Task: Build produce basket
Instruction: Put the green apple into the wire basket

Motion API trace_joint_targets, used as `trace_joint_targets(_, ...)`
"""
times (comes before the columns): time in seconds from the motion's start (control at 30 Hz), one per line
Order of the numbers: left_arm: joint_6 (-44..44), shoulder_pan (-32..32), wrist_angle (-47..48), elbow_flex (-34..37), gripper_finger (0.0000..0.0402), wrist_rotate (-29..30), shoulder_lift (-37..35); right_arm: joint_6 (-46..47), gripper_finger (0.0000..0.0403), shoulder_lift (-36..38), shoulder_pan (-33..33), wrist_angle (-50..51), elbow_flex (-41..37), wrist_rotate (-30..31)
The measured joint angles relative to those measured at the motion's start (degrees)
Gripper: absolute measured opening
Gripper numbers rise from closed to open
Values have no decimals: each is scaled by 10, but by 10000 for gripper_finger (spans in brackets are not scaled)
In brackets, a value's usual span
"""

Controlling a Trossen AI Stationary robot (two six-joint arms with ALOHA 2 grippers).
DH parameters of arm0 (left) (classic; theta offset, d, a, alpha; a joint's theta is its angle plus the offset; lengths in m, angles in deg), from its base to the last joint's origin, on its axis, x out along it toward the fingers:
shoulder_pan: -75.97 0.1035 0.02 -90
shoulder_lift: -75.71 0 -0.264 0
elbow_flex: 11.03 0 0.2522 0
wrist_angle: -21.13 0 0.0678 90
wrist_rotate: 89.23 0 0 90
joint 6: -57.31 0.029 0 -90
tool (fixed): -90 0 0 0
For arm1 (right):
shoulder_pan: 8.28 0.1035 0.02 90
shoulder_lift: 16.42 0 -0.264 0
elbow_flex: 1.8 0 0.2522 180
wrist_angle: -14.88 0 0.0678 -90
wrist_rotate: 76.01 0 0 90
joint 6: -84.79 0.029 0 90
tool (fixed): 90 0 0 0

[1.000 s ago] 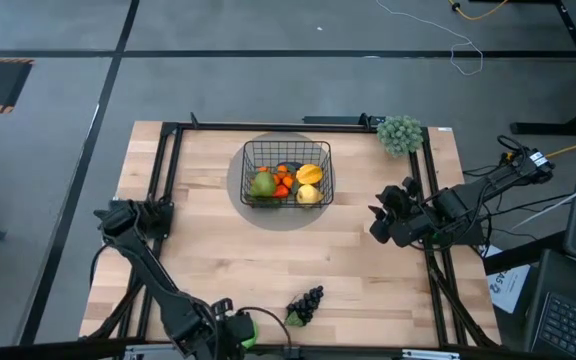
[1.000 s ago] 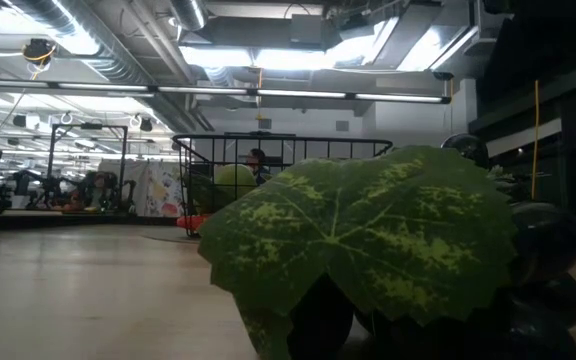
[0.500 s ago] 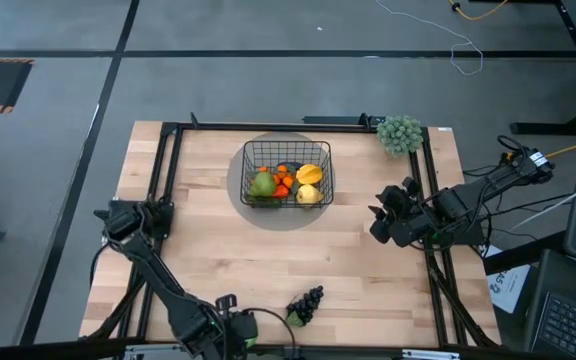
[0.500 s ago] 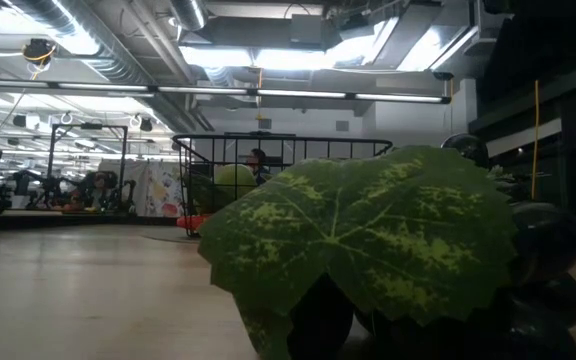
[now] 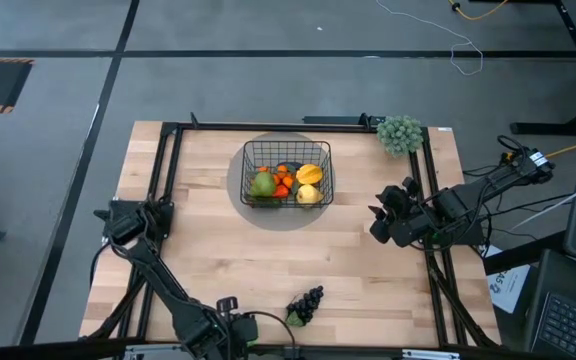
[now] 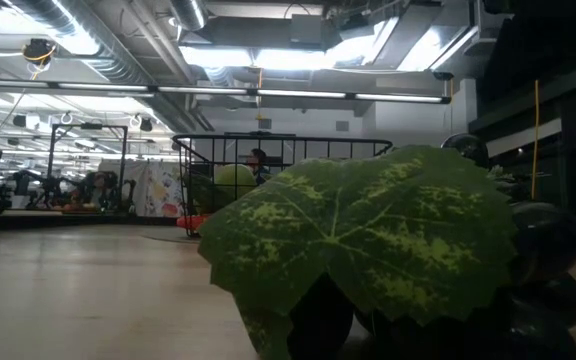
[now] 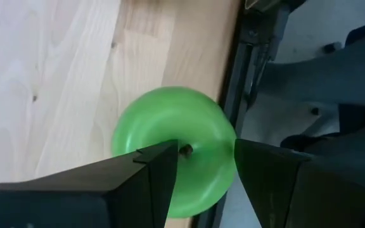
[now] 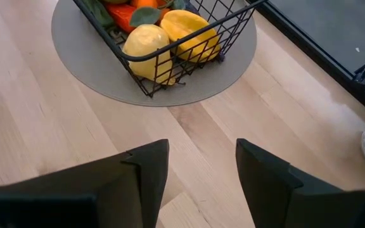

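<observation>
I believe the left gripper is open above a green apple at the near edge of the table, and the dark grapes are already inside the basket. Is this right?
Not quite. The dark grapes are not in the basket; the high view shows them lying on the table's near part, beside the left gripper. The rest holds: that gripper is open above the green apple at the near edge.
</observation>
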Motion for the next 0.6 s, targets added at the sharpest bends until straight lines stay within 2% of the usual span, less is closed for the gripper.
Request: trace_joint_targets(0.6,-5,2,1,0,153,-8,0,0,174,0,0,0,0,0)
